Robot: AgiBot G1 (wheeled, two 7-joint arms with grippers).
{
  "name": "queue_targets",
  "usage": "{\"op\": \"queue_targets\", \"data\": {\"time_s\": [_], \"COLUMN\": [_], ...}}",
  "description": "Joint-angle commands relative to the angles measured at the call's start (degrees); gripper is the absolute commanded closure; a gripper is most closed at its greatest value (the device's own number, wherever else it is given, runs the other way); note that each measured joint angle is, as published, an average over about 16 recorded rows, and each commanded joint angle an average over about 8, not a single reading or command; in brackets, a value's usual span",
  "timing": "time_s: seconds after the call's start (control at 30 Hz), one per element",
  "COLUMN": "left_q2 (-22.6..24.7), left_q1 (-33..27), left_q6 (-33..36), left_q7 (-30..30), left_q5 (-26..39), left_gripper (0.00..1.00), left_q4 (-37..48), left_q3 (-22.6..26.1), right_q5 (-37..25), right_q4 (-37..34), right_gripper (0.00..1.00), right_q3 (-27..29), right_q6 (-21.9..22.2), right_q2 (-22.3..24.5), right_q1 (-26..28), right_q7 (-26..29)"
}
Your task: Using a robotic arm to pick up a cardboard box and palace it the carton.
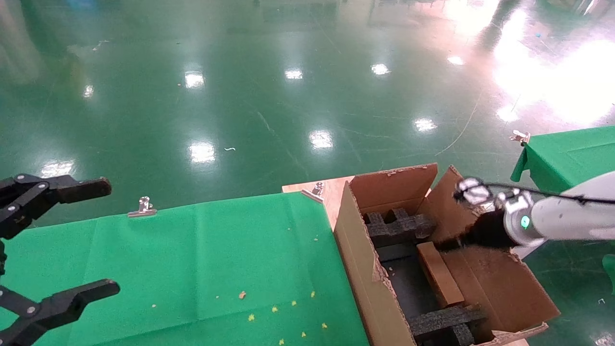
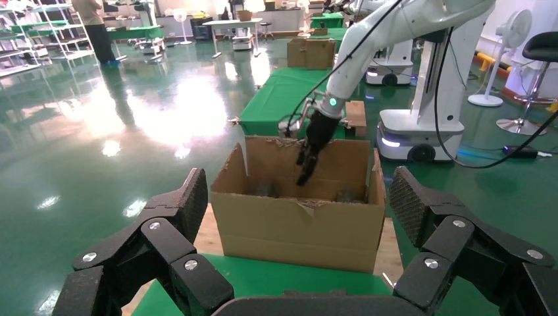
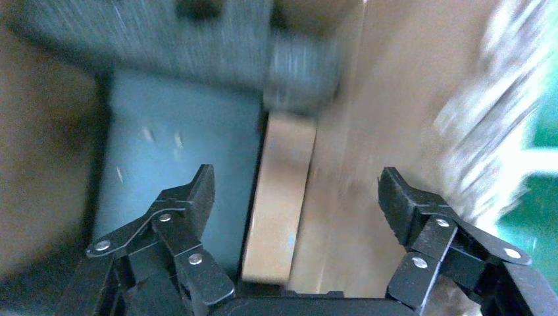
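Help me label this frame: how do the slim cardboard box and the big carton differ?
The cardboard box is slim, closed and stands on edge; the carton is large, deep and open-topped. The cardboard box lies inside the carton, which rests on the table. The carton holds black foam blocks and has ragged edges. Both are brown cardboard.

The head camera looked forward and down over the green-covered bench [image 1: 192,269] and the carton [image 1: 365,283] from above. The left wrist camera faced the carton [image 2: 303,227] side-on from a short way off, past its own left gripper [image 2: 299,217]. The right wrist camera hung close inside the carton, looking down on the cardboard box [image 3: 279,197]. All three views shared the carton.
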Motion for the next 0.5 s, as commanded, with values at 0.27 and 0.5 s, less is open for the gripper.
{"op": "queue_targets", "data": {"time_s": [0.27, 0.5], "left_q2": [0.00, 0.00], "left_q1": [0.00, 0.00], "left_q6": [0.00, 0.00], "left_q7": [0.00, 0.00], "left_q5": [0.00, 0.00], "left_gripper": [0.00, 0.00], "left_q4": [0.00, 0.00], "left_q3": [0.00, 0.00], "right_q5": [3.91, 15.10], "right_q4": [16.79, 26.40], "right_gripper": [0.00, 0.00], "right_q3": [5.02, 10.51], "right_q6": [2.87, -1.98], "right_q2": [7.16, 10.71], "right_q1": [5.12, 4.76], "right_q7": [-5.34, -16.00]}}
